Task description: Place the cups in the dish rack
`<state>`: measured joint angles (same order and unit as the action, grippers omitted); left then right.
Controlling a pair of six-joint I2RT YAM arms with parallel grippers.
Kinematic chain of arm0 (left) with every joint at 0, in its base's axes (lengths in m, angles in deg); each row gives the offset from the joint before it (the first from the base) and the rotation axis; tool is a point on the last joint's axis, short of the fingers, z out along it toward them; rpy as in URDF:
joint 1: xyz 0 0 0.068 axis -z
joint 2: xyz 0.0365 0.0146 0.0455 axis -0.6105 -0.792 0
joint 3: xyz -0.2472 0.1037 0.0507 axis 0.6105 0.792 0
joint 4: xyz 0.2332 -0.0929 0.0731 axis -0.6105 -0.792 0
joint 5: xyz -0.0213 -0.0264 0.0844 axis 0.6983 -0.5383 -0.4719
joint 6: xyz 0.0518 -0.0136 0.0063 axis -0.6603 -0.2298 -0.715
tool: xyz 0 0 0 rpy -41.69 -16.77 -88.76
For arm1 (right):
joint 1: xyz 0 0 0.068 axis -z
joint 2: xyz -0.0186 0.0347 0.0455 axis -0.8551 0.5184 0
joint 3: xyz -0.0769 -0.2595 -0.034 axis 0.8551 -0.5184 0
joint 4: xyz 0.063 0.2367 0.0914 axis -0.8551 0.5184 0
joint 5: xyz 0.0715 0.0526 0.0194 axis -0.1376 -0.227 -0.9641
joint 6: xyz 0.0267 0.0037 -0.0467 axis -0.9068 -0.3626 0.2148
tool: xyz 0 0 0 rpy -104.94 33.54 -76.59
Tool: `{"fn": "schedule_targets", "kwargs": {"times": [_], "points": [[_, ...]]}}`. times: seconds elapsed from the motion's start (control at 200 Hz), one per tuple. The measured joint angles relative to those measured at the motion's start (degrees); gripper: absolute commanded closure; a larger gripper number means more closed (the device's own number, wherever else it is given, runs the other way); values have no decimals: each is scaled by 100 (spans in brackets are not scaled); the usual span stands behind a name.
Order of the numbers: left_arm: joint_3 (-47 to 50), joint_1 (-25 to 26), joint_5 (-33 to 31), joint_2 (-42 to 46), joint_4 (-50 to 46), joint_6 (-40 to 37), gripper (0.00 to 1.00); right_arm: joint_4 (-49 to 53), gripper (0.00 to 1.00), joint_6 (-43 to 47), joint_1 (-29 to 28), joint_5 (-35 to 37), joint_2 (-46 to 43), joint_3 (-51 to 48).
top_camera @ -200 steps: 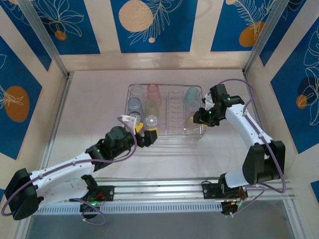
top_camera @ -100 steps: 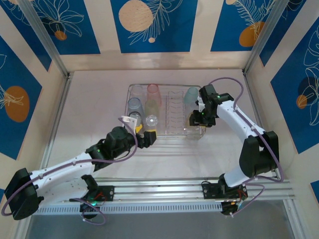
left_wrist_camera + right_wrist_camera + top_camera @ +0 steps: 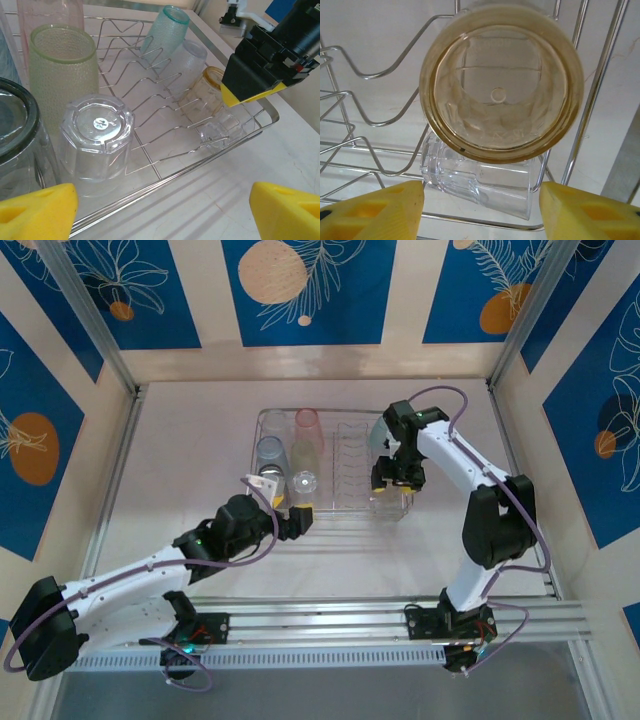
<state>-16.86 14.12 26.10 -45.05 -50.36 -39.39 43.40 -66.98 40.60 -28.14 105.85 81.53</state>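
Observation:
The dish rack (image 3: 340, 413) holds several cups standing upside down on its left: pink (image 3: 307, 425), yellow-green (image 3: 305, 455) and a clear one (image 3: 303, 483). On its right end an amber cup (image 3: 502, 82) leans on the prongs above a clear cup (image 3: 480, 182) that lies on its side. My right gripper (image 3: 481, 212) hangs open just above those two, its pads (image 3: 375, 212) touching neither. A teal cup (image 3: 165, 30) leans at the far right. At the rack's front edge my left gripper (image 3: 162, 220) is open and empty, near the clear upturned cup (image 3: 97, 142).
The rack's front rim (image 3: 200, 165) runs across just ahead of my left fingers. A smoky grey cup (image 3: 15, 135) stands at the rack's near left corner. Bare prongs (image 3: 150, 85) fill the rack's middle. My right gripper (image 3: 260, 70) shows over the rack's right end.
My right gripper has turned over the rack's right end and its jaws have widened away from the amber cup. The left arm has stayed put.

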Motion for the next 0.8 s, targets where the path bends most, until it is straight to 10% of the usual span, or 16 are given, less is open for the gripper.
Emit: {"fn": "schedule_targets", "kwargs": {"times": [0.8], "points": [[-59,0,-2,-131,-216,-256,10,273,34,-245,-372,1043,1106,1180]]}}
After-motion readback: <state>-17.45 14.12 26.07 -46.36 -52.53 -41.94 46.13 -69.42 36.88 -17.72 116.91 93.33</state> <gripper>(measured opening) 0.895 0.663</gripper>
